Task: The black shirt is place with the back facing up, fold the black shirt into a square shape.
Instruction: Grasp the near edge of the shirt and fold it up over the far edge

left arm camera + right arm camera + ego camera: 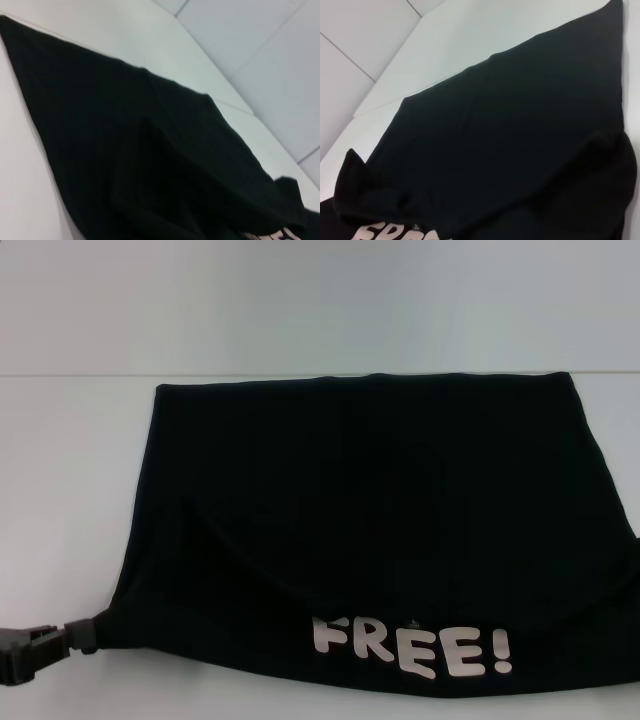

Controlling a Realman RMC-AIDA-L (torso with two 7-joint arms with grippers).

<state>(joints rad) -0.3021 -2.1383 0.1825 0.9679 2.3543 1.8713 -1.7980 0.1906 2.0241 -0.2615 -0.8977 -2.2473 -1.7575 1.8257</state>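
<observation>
Shirt (380,530) is lying on the white worktop (70,490), spanning left side to right edge of head view. The lower portion is not yet turned over: the white "FREE!" print (412,646) is facing up along the near edge, w/ plain black fabric behind it. A curved fold line is running across the mid-section; a raised ridge is showing in both wrist views. Far edge is sitting straight, roughly parallel to the worktop's back edge.

Left tool (45,648) is sitting at the near-left corner of the shirt, raised above the worktop, arm coming in from the left edge of head view. Its tip is pinching the corner; jaws are nearly shut, holding fabric. Judgement: corner position suits gripping the hem to carry or tension a fold.

Right tool is not visible in any view; state unknown. Right wrist cam is looking across the shirt from the near-right side, so that arm is prob. sitting at the opposite near corner, low.

Judgement: shape is a wide trapezoid, not yet square; side folds are remaining.
</observation>
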